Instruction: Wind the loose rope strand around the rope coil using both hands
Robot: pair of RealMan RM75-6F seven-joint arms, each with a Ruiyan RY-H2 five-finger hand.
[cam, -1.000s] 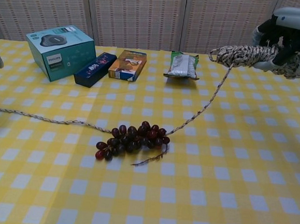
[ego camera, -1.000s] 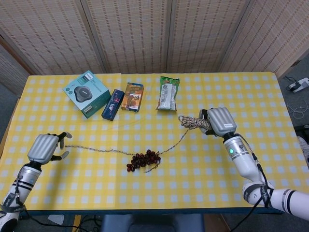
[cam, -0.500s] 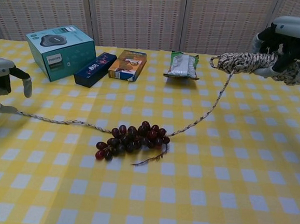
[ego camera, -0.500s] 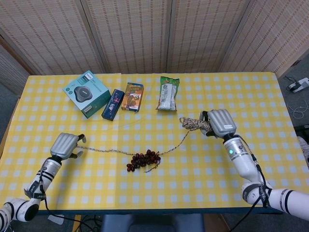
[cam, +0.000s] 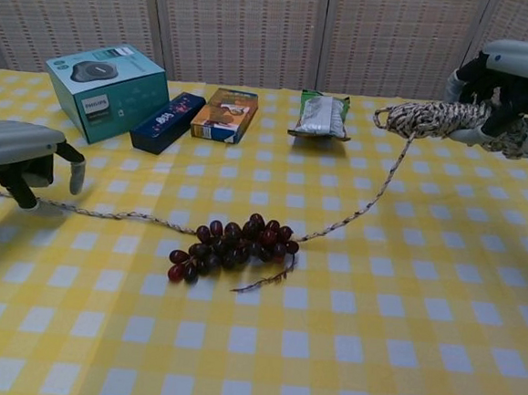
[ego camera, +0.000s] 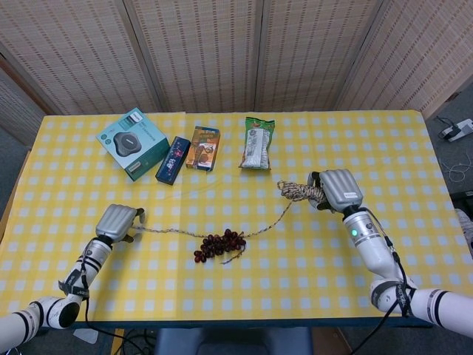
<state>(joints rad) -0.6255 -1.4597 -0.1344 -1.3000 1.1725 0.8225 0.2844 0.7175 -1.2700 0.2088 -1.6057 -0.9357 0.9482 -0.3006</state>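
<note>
**Coil aloft, strand lying on the cloth**

We are holding the rope coil (cam: 444, 120) in our right hand (cam: 515, 85), fingers wrapped around it, above the tabletop (cam: 398, 354). The loose strand (cam: 364, 201) is trailing down past the grapes (cam: 233, 245) toward our left hand (cam: 20, 155), which is down at the table near the strand's far end with fingers tilted well off straight down; we cannot tell whether it is gripping.
</note>
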